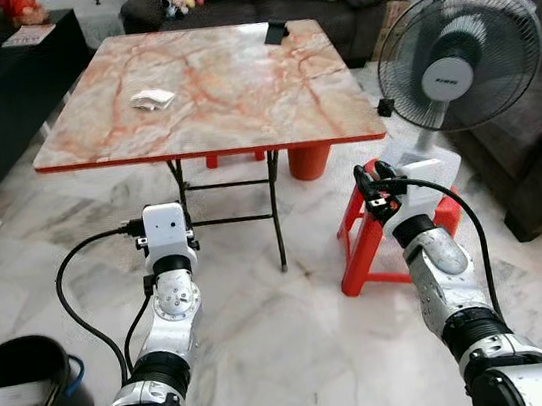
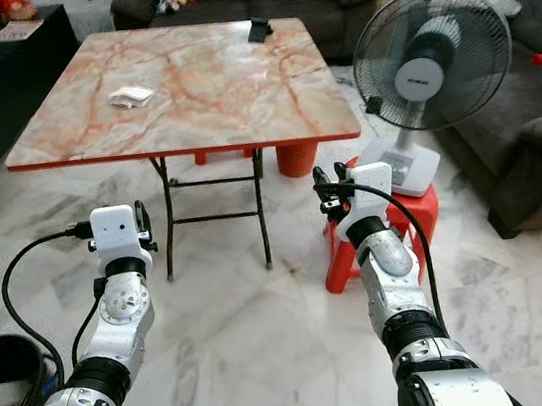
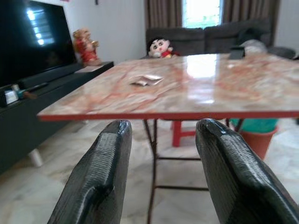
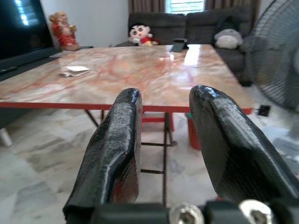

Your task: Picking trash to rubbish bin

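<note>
Both your left gripper (image 3: 159, 172) and right gripper (image 4: 163, 158) hang empty, fingers apart, short of the tabletop (image 1: 239, 117). White wrapper (image 1: 152, 100) lies far back, so step closer; bin (image 1: 20, 395) waits by your left.

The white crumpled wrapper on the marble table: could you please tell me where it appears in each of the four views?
Left eye view: white wrapper on the marble table's left half.
Right eye view: wrapper at upper left, same spot.
Left wrist view: wrapper on the tabletop, above the gap between the fingers.
Right wrist view: wrapper far left on the tabletop.
Shared landmark: the table's red front edge.
</note>
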`<state>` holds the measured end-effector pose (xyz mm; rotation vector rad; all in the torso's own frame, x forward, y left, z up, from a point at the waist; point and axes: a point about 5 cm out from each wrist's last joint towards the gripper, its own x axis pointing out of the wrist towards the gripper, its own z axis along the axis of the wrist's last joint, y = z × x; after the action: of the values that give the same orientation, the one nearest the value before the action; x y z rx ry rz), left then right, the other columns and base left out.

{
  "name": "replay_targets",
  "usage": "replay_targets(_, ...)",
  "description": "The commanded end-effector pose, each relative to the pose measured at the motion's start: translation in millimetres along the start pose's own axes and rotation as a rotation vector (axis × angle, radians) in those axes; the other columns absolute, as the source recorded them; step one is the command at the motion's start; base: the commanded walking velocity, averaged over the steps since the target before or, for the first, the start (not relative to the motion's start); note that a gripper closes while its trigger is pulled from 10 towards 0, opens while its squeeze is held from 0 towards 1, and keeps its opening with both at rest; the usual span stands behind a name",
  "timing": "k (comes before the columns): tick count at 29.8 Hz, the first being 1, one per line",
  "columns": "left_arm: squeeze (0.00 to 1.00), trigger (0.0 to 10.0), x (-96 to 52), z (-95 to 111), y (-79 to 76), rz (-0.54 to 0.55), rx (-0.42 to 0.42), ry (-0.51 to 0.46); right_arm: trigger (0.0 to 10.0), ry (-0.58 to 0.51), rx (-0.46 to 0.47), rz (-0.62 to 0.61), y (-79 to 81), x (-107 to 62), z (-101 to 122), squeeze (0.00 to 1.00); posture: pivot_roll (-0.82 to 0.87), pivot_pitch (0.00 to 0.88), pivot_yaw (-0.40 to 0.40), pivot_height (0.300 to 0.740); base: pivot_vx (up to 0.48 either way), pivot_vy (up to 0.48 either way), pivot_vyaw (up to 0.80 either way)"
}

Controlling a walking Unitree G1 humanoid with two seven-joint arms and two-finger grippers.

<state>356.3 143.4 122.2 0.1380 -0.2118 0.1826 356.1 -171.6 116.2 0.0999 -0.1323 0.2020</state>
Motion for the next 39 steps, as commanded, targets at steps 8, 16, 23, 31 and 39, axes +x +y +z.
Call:
replay_targets(8,0.0,10.0,3.9,2.8,6.7,0.034,0.013,-0.003,10.0,-0.017,-0.01,0.027,5.6,4.5,5.7,0.0,-0.04,0.0,-0.077,0.74,0.327,0.0,0.69)
replay_targets(16,0.0,10.0,4.7,4.4,6.1,0.034,0.01,-0.007,10.0,-0.017,-0.018,0.028,6.2,5.1,6.2,0.0,-0.04,0.0,-0.076,0.74,0.333,0.0,0.0)
replay_targets(23,0.0,10.0,5.2,5.0,5.8,0.033,0.01,-0.008,10.0,-0.014,-0.011,0.028,7.4,4.5,4.8,0.0,-0.04,0.0,-0.076,0.74,0.331,0.0,0.42)
replay_targets(31,0.0,10.0,5.1,5.5,5.6,0.033,0.008,-0.01,10.0,-0.017,-0.016,0.033,8.0,4.4,5.2,0.0,-0.04,0.0,-0.074,0.74,0.334,0.0,0.0)
replay_targets(39,0.0,10.0,5.5,6.3,5.1,0.033,0.006,-0.012,10.0,-0.024,-0.015,0.04,10.0,4.7,6.1,0.0,-0.04,0.0,-0.074,0.74,0.334,0.0,0.5)
